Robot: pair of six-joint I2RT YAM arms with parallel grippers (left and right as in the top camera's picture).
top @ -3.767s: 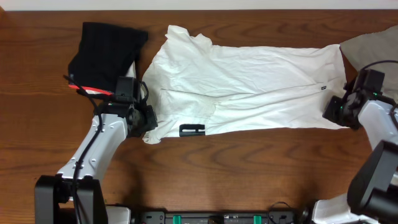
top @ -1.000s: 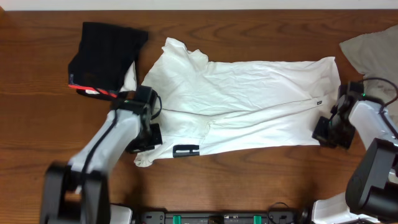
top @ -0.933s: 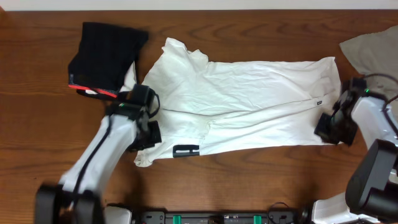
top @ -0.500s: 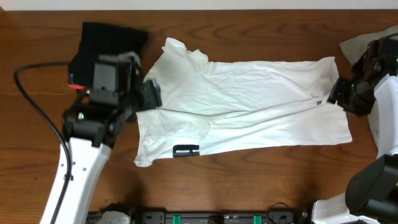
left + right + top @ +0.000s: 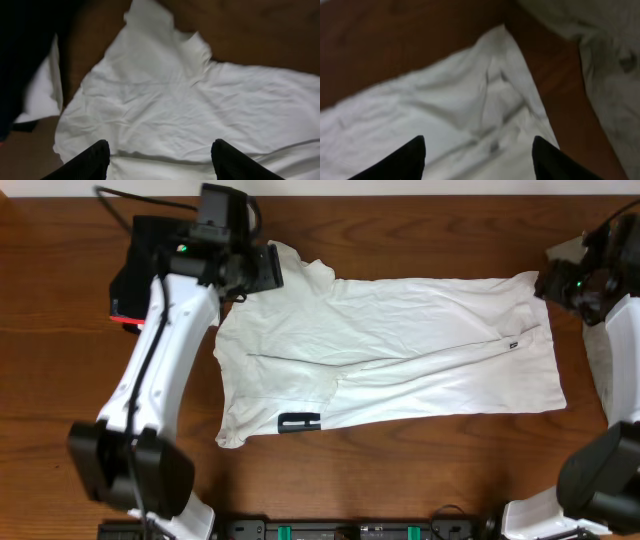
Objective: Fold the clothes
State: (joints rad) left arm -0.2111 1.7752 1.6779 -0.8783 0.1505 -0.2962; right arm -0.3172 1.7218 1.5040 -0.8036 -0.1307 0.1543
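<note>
While the white T-shirt (image 5: 390, 350) lies spread across the middle of the table (image 5: 50, 400), the left gripper (image 5: 160, 157) hangs above its far left end and the right gripper (image 5: 477, 152) above its far right corner, fingers (image 5: 92, 162) apart, holding nothing.

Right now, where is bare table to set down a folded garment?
Free: the strip of table in front of the white T-shirt, and the left side below the black garment, though the left arm crosses it. Crowded: the far right corner, around the grey-beige garment.

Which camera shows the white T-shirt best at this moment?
Overhead: the whole white T-shirt lies spread out, its black print included. The left wrist view shows only one crumpled end, the right wrist view only a far corner.
</note>
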